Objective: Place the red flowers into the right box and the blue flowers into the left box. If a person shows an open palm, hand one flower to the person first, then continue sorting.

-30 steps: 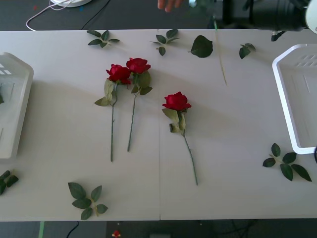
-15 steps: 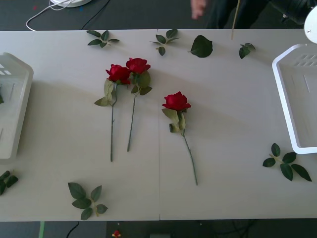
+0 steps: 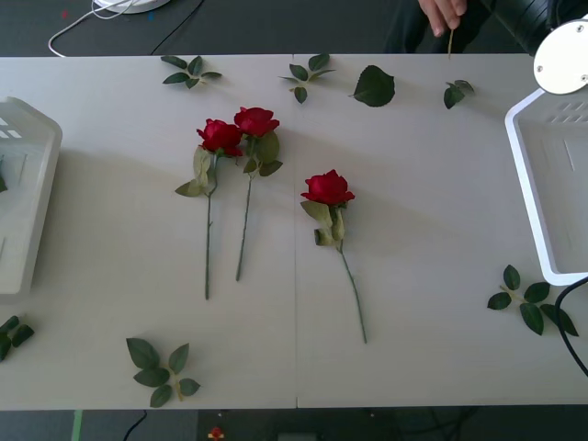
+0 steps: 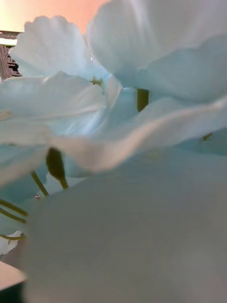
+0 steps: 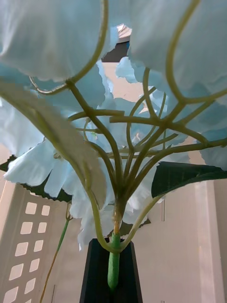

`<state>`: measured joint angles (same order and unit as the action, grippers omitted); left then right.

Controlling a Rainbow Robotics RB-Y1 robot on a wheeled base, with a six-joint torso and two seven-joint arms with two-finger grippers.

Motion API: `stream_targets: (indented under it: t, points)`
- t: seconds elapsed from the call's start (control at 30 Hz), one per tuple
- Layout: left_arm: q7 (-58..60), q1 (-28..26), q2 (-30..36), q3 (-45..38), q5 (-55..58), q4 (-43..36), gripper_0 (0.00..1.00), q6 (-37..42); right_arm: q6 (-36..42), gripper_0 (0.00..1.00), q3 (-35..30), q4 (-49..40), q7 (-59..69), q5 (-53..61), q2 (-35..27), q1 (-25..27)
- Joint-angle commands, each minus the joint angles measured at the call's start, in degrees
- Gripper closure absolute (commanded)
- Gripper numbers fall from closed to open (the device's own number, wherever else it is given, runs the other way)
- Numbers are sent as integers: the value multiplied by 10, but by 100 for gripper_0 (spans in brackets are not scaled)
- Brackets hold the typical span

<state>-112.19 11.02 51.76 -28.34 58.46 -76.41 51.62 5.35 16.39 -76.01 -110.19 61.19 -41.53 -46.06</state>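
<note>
Three red flowers lie on the table: two together [image 3: 237,129] left of centre and one [image 3: 327,187] in the middle, stems pointing toward me. My left gripper [image 5: 112,272] is shut on the green stem of a blue flower [image 5: 71,156], above the perforated floor of the left box [image 5: 21,236], which sits at the table's left edge [image 3: 28,184]. Pale blue petals [image 4: 142,142] lie right against my right wrist camera. A person's hand [image 3: 443,11] at the far edge holds a thin stem [image 3: 450,41]. The right box [image 3: 524,184] stands at the right edge.
Loose green leaf sprigs are scattered about: along the far edge [image 3: 375,86], at the near left [image 3: 158,367] and near the right box's front corner [image 3: 531,303]. A white round joint of my right arm [image 3: 562,43] hangs over the right box's far corner.
The white joint of my right arm has come further into the top right of the front view. The person's hand moved right along the far edge and now holds a stem. The roses have not moved.
</note>
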Motion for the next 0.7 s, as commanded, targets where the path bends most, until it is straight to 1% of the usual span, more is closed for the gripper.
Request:
stream_targets:
  t: [0.03,0.2,0.23,0.27,0.3,0.33,0.7]
  points:
    - [23,15,27,2,5,-1,100,-5,-9,100,-13,-3,-13,-7,7,-22]
    - [23,15,27,2,5,-1,100,-5,-9,100,-13,-3,-11,-4,7,-22]
    - [23,15,27,2,5,-1,100,-5,-9,83,-13,-3,-9,-2,7,-22]
    - [23,15,27,2,5,-1,100,-5,-9,32,-13,-3,-8,-1,7,-22]
    - [23,15,27,2,5,-1,100,-5,-9,12,-13,-4,-7,-1,7,-22]
    - [23,15,27,2,5,-1,100,-5,-9,0,-13,-3,-6,0,7,-22]
    - [23,15,27,2,5,-1,100,-5,-9,0,-13,-3,-6,1,7,-22]
